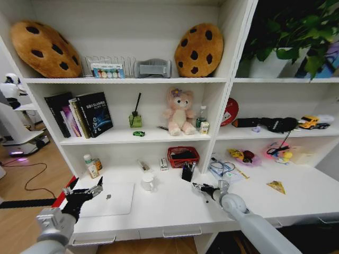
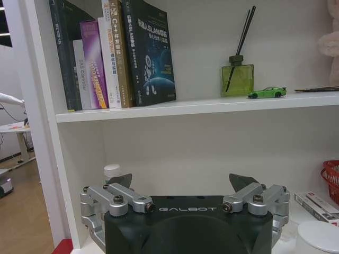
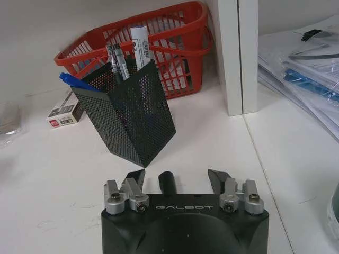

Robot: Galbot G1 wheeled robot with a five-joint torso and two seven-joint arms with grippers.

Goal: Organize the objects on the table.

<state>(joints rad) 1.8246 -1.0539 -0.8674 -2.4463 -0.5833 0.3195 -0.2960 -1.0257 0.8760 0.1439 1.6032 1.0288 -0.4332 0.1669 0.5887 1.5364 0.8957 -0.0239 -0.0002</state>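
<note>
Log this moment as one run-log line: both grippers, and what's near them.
left gripper: open, over laptop | right gripper: open, dark pen-like thing between fingers, facing pen holder | red basket behind

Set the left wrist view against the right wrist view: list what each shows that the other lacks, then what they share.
Left wrist view: the books, the green diffuser and the toy car on a shelf, beyond the open left pincer. Right wrist view: the mesh pen holder with pens and stacked papers, beyond the open right pincer. Shared: the red basket, a small box and the white desk.
</note>
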